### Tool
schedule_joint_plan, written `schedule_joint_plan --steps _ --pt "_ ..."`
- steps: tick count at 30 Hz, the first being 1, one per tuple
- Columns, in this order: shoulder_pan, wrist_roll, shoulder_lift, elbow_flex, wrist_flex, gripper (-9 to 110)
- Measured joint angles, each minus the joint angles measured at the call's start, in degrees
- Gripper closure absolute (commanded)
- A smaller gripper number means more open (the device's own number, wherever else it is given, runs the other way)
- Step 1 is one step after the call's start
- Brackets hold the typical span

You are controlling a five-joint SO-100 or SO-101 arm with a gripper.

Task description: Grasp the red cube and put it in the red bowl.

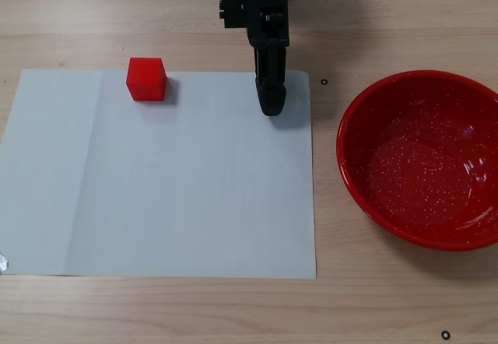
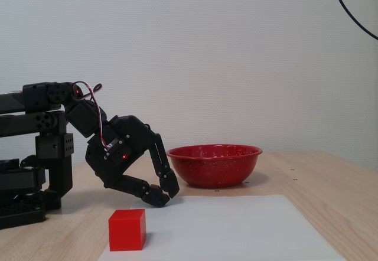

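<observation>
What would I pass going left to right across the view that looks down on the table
In the fixed view from above: the white paper sheet's left edge, then the red cube on the sheet, then the tool near the sheet's right edge, then the red bowl on the wood.

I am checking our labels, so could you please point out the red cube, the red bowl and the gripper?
red cube (image 1: 146, 78), a fixed view from above, on its top face.
red bowl (image 1: 354, 122), same view, on its left rim.
gripper (image 2: 164, 193), a fixed view from the side, between its fingertips.
</observation>
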Motion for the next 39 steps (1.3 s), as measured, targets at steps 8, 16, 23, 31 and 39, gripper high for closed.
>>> schedule_joint_plan --steps 8,16,23,31,39 --pt "0.00 0.00 0.00 0.00 0.00 101" --pt "0.00 0.00 0.00 0.00 0.00 101" --pt "0.00 0.00 0.00 0.00 0.00 101" --pt "0.00 0.00 0.00 0.00 0.18 101" --pt "-0.18 0.97 -2.55 -0.62 2.64 101"
